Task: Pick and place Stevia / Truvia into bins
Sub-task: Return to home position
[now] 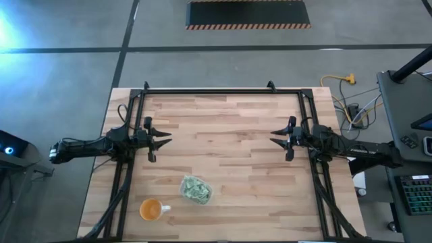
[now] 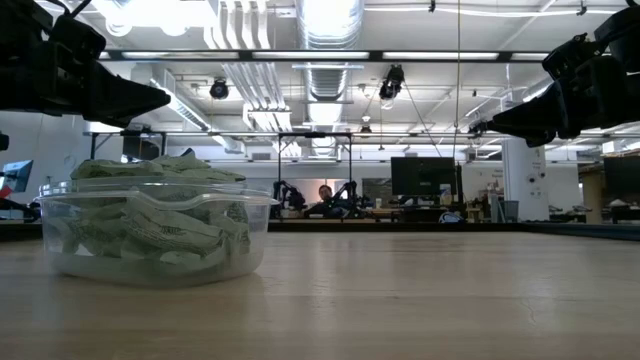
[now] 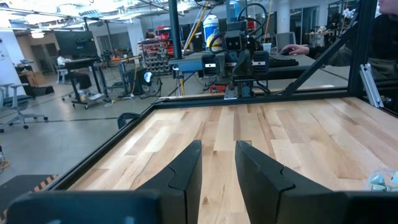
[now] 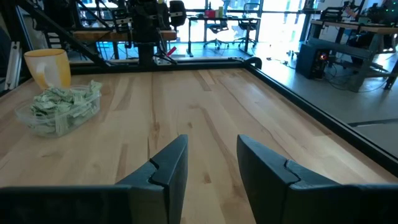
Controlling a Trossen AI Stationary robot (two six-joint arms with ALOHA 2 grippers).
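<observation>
A clear plastic bin [image 1: 196, 189] stands on its base on the wooden table [image 1: 229, 115], near the front edge and left of the middle. It is heaped with pale green Stevia packets [image 2: 150, 225], which also show in the right wrist view [image 4: 59, 109]. My left gripper [image 1: 165, 138] hovers level above the table's left side, open with a narrow gap [image 3: 219, 146] and nothing in it. Facing it from the right side, my right gripper [image 1: 275, 138] is also open and empty [image 4: 212, 140]. Both are well clear of the bin.
An orange cup [image 1: 152, 210] with a handle stands left of the bin, near the front edge. A black frame [image 1: 223, 90] runs along the table's far and side edges. The wide middle of the table between the grippers is bare wood.
</observation>
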